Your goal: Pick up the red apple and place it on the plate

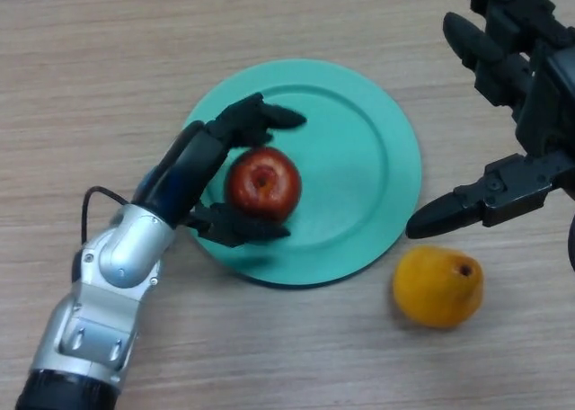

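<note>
Left hand (216, 172) curled round red apple (262, 184) over green plate (359, 158), hiding plate's left rim. Right hand (512, 113) spread empty, cut off at frame edge, above orange fruit (437, 287).

1. You have bare counter (108, 59) along the far side and the left.
2. The plate's (368, 140) right half lies open, with the apple (262, 183) on its left part, enclosed by the left robot hand (235, 172).
3. The right robot hand (503, 113) hangs spread over the plate's right edge.
4. An orange fruit (438, 287) sits just off the plate's near right rim.
</note>
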